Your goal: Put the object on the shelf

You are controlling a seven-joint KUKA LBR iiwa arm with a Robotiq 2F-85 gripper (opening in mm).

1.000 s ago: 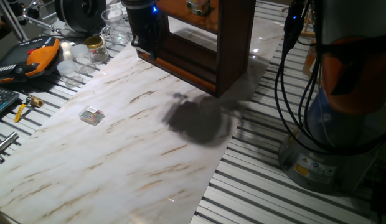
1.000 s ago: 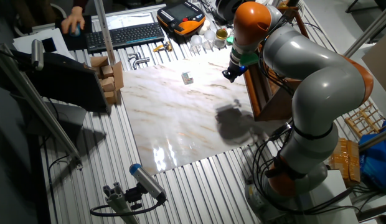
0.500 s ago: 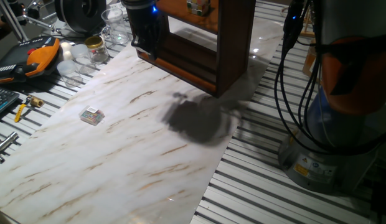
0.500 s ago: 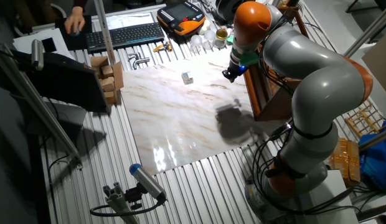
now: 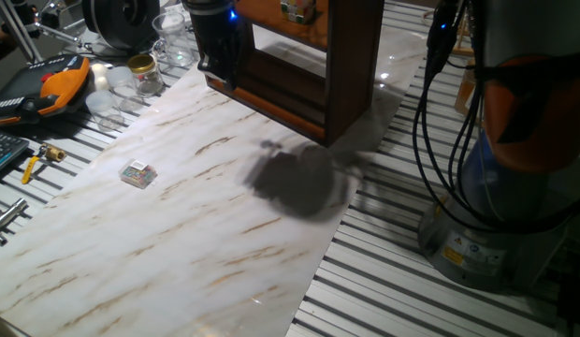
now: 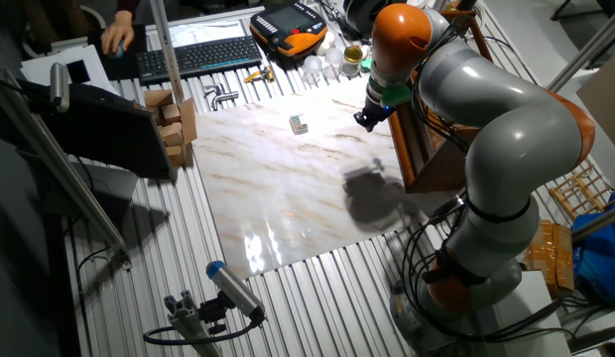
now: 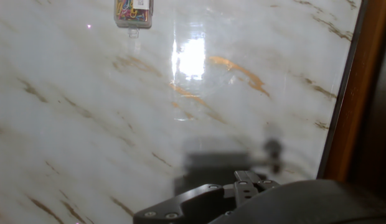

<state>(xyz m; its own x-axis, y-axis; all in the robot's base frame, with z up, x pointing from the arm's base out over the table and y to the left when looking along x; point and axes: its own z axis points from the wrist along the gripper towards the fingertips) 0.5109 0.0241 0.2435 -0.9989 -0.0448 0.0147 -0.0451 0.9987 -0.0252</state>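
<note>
Nothing moved: fingers (image 5: 218,77), spread unclear, hover beside the shelf (image 5: 313,65); box of paper clips lies well apart.

Small box (image 5: 137,173) lies on tabletop (image 5: 178,243), well apart from shelf (image 5: 309,65) at its far edge.

Top centre, the gripper (image 5: 222,73) hangs just in front of the dark-brown shelf (image 5: 339,65), fingers hard to make out. Left of centre, a small whitish box (image 5: 137,173) with coloured marks sits alone on the marble counter (image 5: 178,253), well apart. Jars (image 5: 145,75) crowd the upper left.
</note>
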